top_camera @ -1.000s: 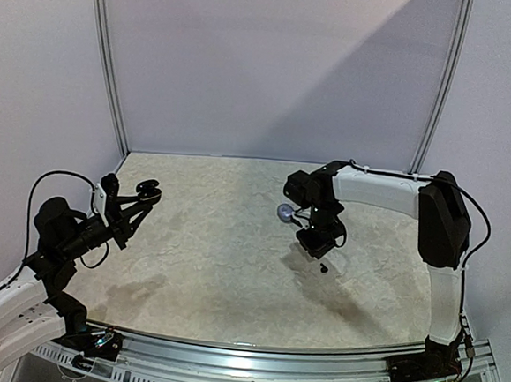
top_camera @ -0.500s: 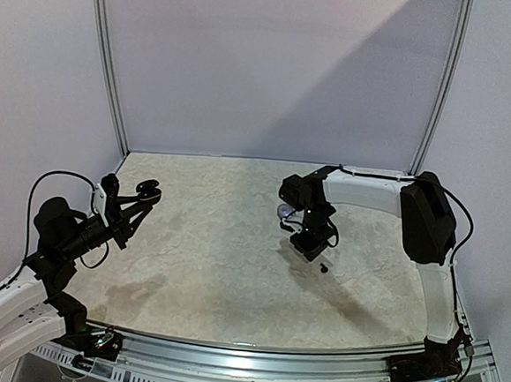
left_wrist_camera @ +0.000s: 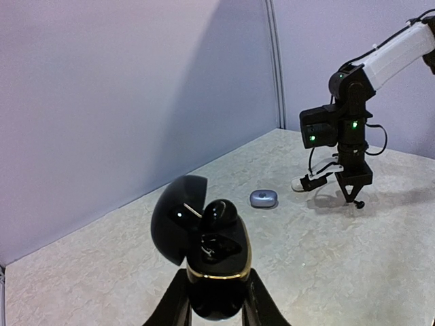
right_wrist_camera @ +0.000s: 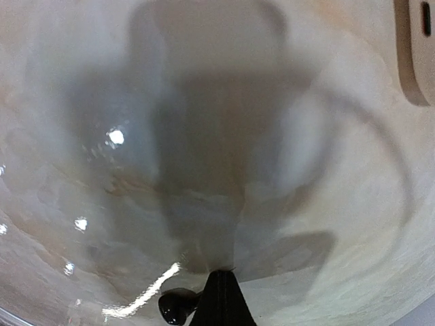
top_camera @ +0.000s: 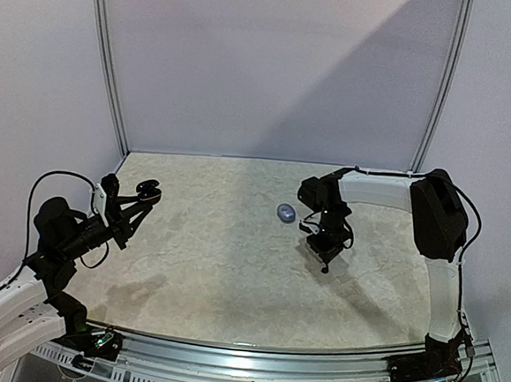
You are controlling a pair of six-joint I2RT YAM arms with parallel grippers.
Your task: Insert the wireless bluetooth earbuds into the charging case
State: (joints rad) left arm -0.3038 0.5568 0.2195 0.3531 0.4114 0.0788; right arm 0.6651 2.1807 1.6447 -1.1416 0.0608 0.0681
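Black case, one, open, pinched in the left end effector, near left; one grey case lies shut on the tabletop. Right end effector, pressed together, stands just beside one black earbud.

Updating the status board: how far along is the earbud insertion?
Done: black case is open in the left gripper, and one bud looks seated. In hand: right gripper is shut, tips beside a loose black earbud on the table, not gripping it. Remaining: grasp that earbud, carry it over, seat it.
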